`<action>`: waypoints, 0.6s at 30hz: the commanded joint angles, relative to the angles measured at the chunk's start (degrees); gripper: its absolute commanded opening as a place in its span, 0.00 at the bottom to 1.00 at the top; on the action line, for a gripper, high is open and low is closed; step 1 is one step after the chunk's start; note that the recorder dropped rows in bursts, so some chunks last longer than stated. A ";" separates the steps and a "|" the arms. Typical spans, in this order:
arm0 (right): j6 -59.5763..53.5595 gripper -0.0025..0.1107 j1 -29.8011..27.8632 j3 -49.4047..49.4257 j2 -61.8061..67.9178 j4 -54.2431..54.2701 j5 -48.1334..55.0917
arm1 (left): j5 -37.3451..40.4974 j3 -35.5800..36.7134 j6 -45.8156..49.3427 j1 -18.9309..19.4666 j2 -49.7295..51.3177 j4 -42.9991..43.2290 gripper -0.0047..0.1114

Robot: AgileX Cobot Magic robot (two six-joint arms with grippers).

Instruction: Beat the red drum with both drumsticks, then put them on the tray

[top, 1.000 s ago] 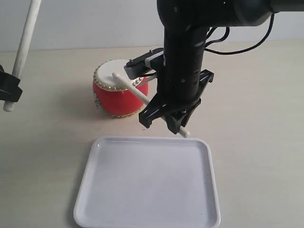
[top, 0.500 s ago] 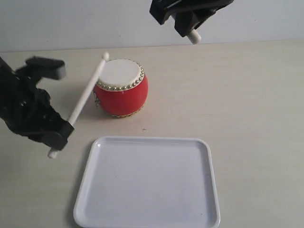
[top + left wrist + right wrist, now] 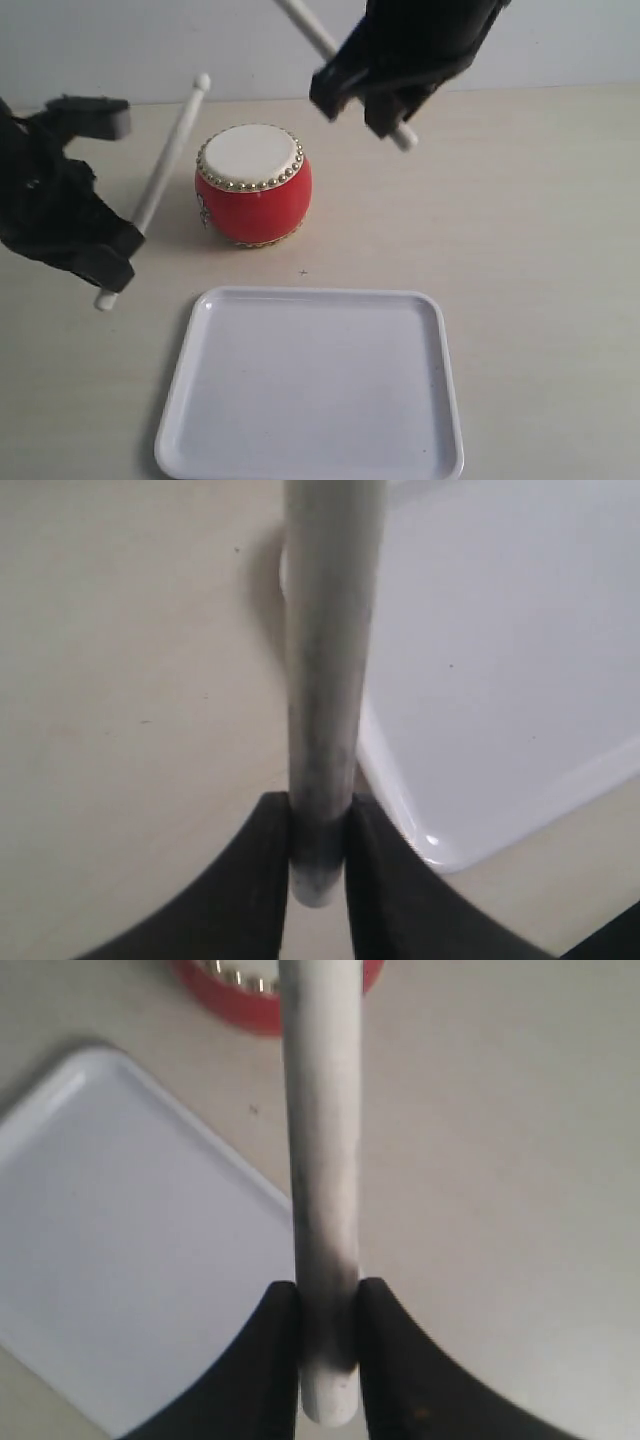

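Note:
The red drum (image 3: 254,186) stands upright on the table behind the white tray (image 3: 310,384). My left gripper (image 3: 112,262) is shut on one drumstick (image 3: 160,180), which slants up with its rounded tip raised left of the drum's skin. My right gripper (image 3: 385,105) is shut on the other drumstick (image 3: 305,25), held high to the right of the drum, its tip out of view. In the left wrist view the stick (image 3: 328,670) runs between the jaws (image 3: 320,850) beside the tray's corner (image 3: 470,730). In the right wrist view the stick (image 3: 320,1140) passes over the drum's edge (image 3: 262,980) and the tray (image 3: 130,1250).
The pale tabletop (image 3: 540,250) runs around the drum and tray, with a light wall behind. Both black arms hang above the table, the left one (image 3: 50,200) low at the left edge, the right one (image 3: 420,40) high over the back.
The left stick's tip has risen off the drum's left rim. The right gripper has come down from the top edge, its stick angled up to the left.

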 commanded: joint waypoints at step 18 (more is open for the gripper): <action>-1.61 0.02 -0.39 3.67 1.20 5.13 -0.16 | -8.19 6.74 -1.81 0.02 -3.62 1.03 0.04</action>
